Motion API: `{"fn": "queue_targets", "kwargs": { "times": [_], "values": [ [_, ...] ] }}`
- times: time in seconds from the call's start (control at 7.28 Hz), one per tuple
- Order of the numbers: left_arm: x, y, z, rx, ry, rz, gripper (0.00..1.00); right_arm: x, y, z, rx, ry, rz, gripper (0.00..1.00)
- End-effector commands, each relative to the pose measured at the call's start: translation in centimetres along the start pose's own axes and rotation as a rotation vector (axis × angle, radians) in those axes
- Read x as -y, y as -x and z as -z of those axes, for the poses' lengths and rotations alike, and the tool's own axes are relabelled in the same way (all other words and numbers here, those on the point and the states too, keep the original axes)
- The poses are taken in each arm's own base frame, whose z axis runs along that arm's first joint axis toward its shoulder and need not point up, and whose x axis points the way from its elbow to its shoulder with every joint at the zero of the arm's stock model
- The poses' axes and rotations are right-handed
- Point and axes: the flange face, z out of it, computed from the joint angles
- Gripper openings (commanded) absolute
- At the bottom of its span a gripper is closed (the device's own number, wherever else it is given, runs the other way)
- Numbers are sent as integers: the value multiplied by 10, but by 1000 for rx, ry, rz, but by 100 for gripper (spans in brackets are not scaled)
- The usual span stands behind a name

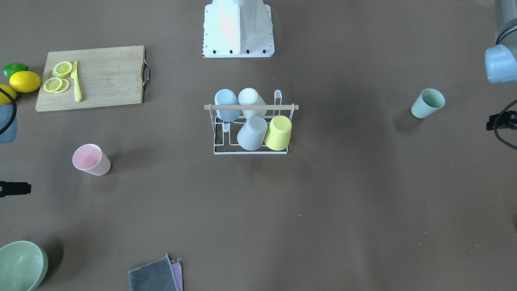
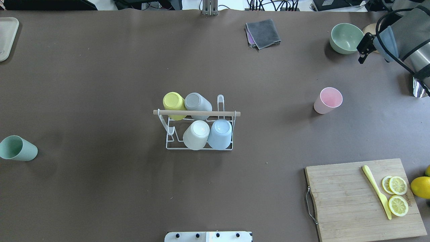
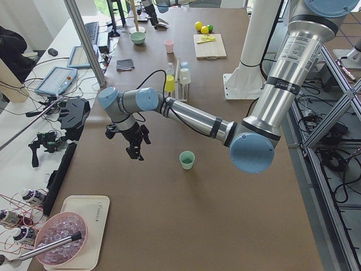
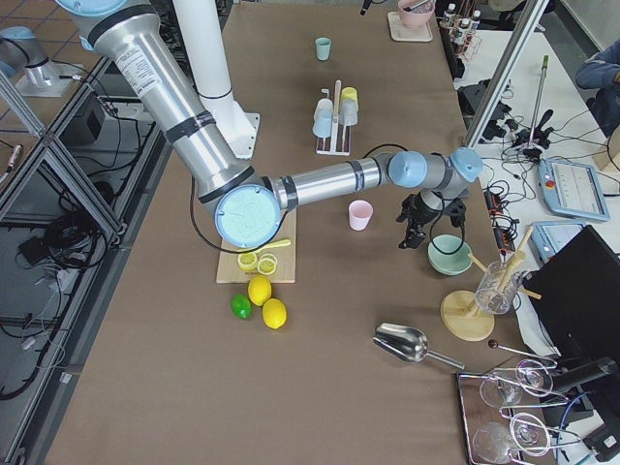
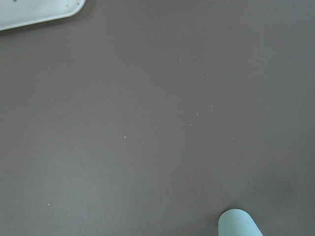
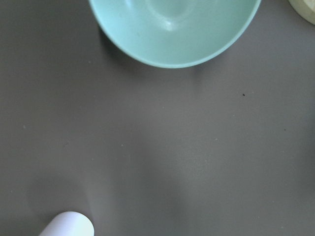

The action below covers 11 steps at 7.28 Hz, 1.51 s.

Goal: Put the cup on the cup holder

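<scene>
The white wire cup holder (image 2: 196,113) with its wooden rod stands mid-table and carries a yellow, a grey, a white and a blue cup upside down; it also shows in the front-facing view (image 1: 250,107). A green cup (image 2: 16,148) (image 1: 427,103) stands alone on my left side, and a pink cup (image 2: 328,100) (image 1: 91,160) on my right. My left gripper (image 3: 137,151) hovers over bare table beside the green cup (image 3: 186,160). My right gripper (image 2: 364,48) (image 4: 415,235) hovers between the pink cup (image 4: 360,214) and a green bowl. Both are open.
A green bowl (image 2: 346,37) and a folded grey cloth (image 2: 263,33) lie at the far edge. A wooden cutting board (image 2: 349,205) with lemon slices and a yellow knife sits near right, whole lemons (image 1: 25,81) beside it. A white tray (image 2: 6,37) is far left.
</scene>
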Motion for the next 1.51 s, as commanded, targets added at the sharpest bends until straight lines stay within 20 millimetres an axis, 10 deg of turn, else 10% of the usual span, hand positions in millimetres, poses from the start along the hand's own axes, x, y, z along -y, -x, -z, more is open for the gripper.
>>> {"fn": "queue_targets", "kwargs": {
  "times": [0.0,0.41,1.37],
  "values": [
    [28,-27,-18,5,52,-36,98,25,-39,-14,122,50,-211,100],
    [24,-49,-58,4,150,-74,98,41,-6,-19,115,28,-160,99],
    [9,-85,-117,19,319,-86,98,21,216,-23,-232,104,426,100]
  ]
}}
